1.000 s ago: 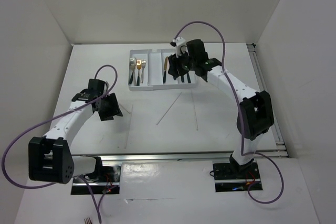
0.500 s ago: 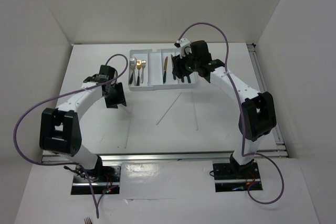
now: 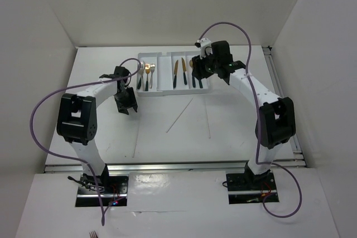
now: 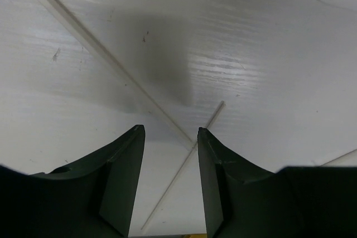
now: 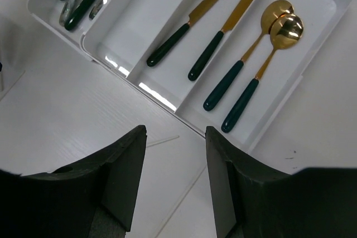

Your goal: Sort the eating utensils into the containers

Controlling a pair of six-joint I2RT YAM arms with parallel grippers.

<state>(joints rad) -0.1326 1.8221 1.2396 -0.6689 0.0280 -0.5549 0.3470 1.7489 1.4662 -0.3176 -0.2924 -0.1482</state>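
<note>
Two grippers work above a white table (image 3: 167, 149), each with its jaws apart and nothing between them.

Right gripper (image 5: 175, 185): hovers over the near right part of the white organiser tray (image 3: 164, 76), which lies at the far middle of the table.

Tray contents, left to right in the overhead view:
- Forks (image 3: 145, 74) with dark handles lie in the leftmost compartment.
- Two gold knives (image 5: 167, 44) with dark green handles lie side by side in the third compartment.
- Two gold spoons (image 5: 241, 104) with matching handles lie in the rightmost compartment, their bowls touching.

All of these lie lengthwise along their slots.

Left gripper (image 4: 167, 185): hangs low over the bare table just in front of the tray's left end. A corner of the tray shows at the upper right of its wrist view. Beneath it, two thin pale chopsticks (image 4: 111, 62) lie flat on the table and cross close to the tip of one finger.

In the overhead view, a slanted chopstick (image 3: 179, 115) and a straighter chopstick (image 3: 207, 120) lie on the table in front of the tray, outside every compartment and apart from each other.
</note>
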